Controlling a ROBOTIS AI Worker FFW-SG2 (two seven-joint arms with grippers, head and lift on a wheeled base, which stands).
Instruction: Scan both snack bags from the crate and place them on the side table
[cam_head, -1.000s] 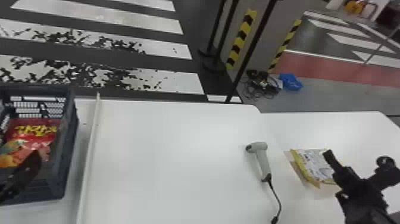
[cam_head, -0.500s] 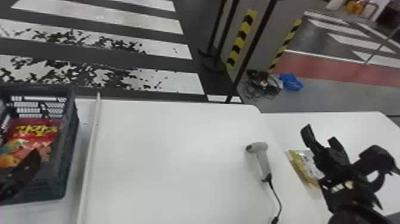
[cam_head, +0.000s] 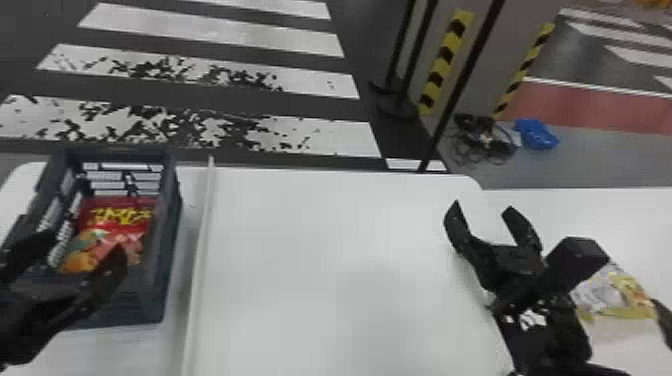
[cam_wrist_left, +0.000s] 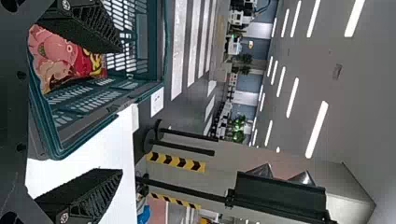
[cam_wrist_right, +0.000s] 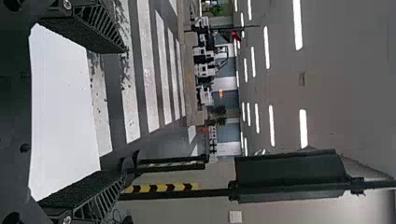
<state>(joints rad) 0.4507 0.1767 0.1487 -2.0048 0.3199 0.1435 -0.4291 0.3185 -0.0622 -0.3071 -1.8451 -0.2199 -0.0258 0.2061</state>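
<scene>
The red snack bag (cam_head: 120, 220) lies inside the dark crate (cam_head: 167, 280) at the left. Over the crate's near left part, my left gripper (cam_head: 80, 245) stands open. The left wrist view has the red bag (cam_wrist_left: 77, 63) in the crate (cam_wrist_left: 107, 116), with the open left gripper (cam_wrist_left: 121, 111) holding nothing. Another snack bag (cam_head: 612, 295), yellow and white, rests on the side table (cam_head: 575, 210), partly hidden by my right arm. My right gripper (cam_head: 483, 212) is open and empty by the seam of the two tables; the right wrist view shows this gripper (cam_wrist_right: 125, 112) spread wide.
A thin white raised strip (cam_head: 200, 250) runs front to back beside the crate on the main table (cam_head: 325, 260). Beyond the tables stand black posts (cam_head: 465, 75) and a pillar with striped tape (cam_head: 445, 62); cables and a blue item (cam_head: 536, 134) lie on the floor.
My right gripper has moved left from over the side table's bag to where the handheld scanner showed before. The head view has turned left. The left gripper remains near the crate.
</scene>
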